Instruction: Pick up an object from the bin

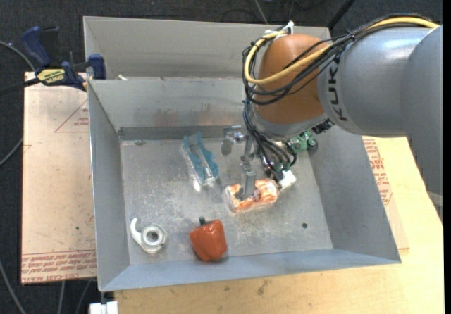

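Arm point(394, 73) is recorded entering from the right of the view, its broad grey link lying roughly level above the right wall of the bin point(106, 179). The wrist is turned downward. The rounded orange cover point(289, 77) on it is placed over the far right part of the bin floor, with yellow and black cables point(257, 59) looped round its left side. A small green board point(305, 141) is seen just beneath the cover, on its right.

Gripper point(248, 180) is pointed almost straight down, low in the bin and right of centre. Its lower end is seen at the upper left edge of an orange-and-white packet point(257, 196) — a crumpled soft wrapper lying flat on the floor, right of centre and toward the near wall. Whether the two are touching cannot be judged from this angle. The claw's state, open or closed, cannot be told — its lower end is mixed with hanging wires and the packet. Nothing is seen to be held.

Other contents noted:
- a clear packet with blue contents point(199, 161), lying at mid-floor, just left of the gripper and apart from the orange-and-white packet;
- a red-orange pepper point(208, 240), near the front wall, left of the packet and nearer the camera;
- a white-and-metal ring point(148, 234), in the near left corner, well apart from the gripper.
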You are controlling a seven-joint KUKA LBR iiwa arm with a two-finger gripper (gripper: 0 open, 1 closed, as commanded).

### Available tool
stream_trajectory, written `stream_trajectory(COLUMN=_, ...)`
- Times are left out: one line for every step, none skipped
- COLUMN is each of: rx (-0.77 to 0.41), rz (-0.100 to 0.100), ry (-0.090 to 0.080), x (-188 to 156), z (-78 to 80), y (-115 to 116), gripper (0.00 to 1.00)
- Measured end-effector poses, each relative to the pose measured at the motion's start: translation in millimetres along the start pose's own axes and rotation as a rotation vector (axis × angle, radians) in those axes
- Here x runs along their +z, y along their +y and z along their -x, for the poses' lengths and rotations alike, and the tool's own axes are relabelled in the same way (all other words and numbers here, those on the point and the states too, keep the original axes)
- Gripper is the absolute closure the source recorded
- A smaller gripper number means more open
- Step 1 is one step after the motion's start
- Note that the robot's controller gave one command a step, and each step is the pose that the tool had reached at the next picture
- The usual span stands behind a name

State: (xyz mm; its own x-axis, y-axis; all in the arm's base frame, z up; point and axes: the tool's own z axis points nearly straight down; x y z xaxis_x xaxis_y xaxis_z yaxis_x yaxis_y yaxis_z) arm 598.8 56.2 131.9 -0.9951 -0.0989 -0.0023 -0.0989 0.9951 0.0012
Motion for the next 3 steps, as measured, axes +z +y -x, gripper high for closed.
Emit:
stream_trajectory(rx=0.116, rz=0.000, ry=0.002, x=2.9, z=-9.7, y=-9.3, gripper=0.00)
stream_trajectory(rx=-0.183, rz=0.000, ry=0.000, x=29.6, z=-18.2, y=-18.6, gripper=0.00)
stream_trajectory(rx=0.069, rz=0.001, ry=-0.001, x=60.6, z=-18.7, y=-34.9, gripper=1.00)
